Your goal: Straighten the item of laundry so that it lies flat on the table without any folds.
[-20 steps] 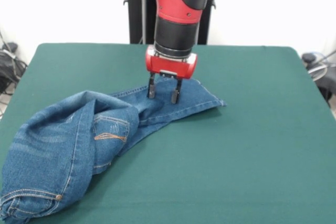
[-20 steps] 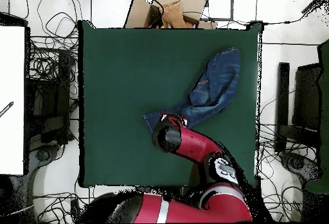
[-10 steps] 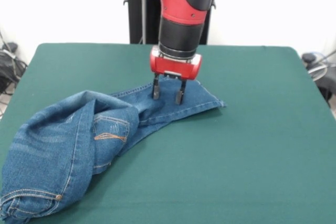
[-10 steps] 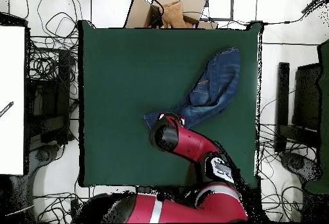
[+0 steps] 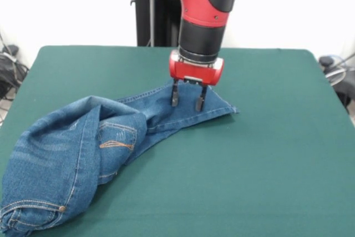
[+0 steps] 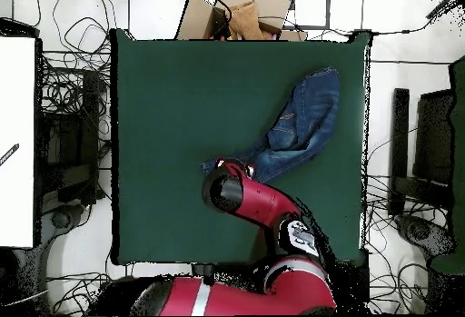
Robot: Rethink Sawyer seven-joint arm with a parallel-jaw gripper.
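- Small pair of blue denim jeans (image 5: 94, 148) lying crumpled on the green table (image 5: 266, 154), bunched toward 8 o'clock in the front view, with one leg running out toward the centre and ending in a hem near 3 o'clock of the bundle.
- Waistband end with tan stitching and a brass button (image 5: 61, 208) at the front view's bottom left corner, close to the table's edge.
- Folded over on itself around the hip, with a back pocket (image 5: 115, 139) showing orange stitching on top of the fold.
- Gripper (image 5: 187, 97) pointing straight down over the outstretched leg, near the hem.
- Fingers (image 5: 175, 96) spread fully apart, nothing held between them.
- Fingertips low over the denim or just touching it; contact not clear from either view.
- In the overhead view, jeans (image 6: 300, 127) stretched from 1 o'clock down toward the table's centre, on the table (image 6: 182, 104).
- Hem end partly hidden there under the red arm's wrist (image 6: 225, 191).
- Rest of the green cloth bare around the garment.
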